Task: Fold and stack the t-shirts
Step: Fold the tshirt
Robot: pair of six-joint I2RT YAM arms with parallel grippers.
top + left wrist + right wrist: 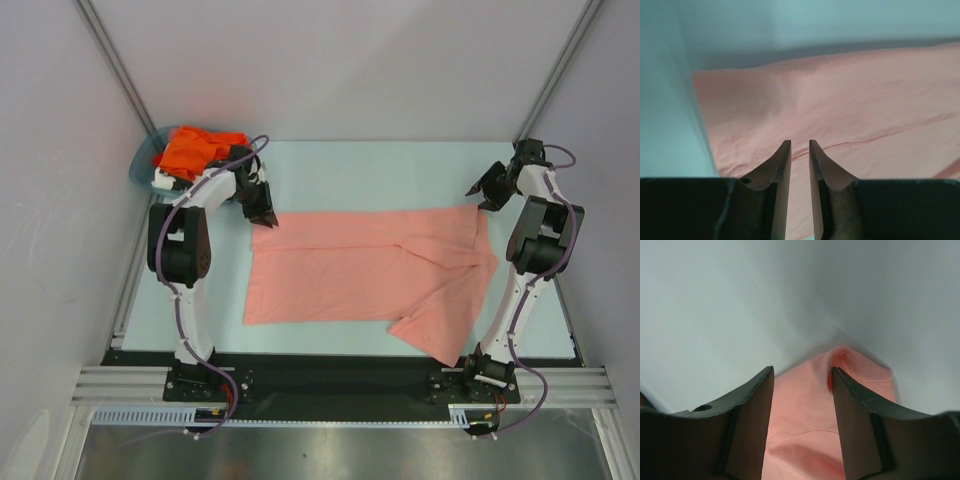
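The salmon-pink t-shirt (360, 270) lies spread flat across the table, with its right side folded over and one sleeve toward the near edge. My left gripper (265, 215) hovers over the shirt's far-left corner. In the left wrist view the left gripper (800, 142) has its jaws a narrow gap apart, with nothing in them and the pink cloth (840, 100) flat below. My right gripper (482, 195) is at the shirt's far-right corner. It (802, 370) is open, with the pink cloth (800, 410) lying loose between the jaws. The bright orange t-shirt (195, 148) is bunched in the basket. The white shirt is partly visible under it.
The teal basket (140, 165) stands at the table's far-left corner, just behind the left arm. Grey walls close in the table at the back and on both sides. Bare table (380, 170) shows beyond the shirt.
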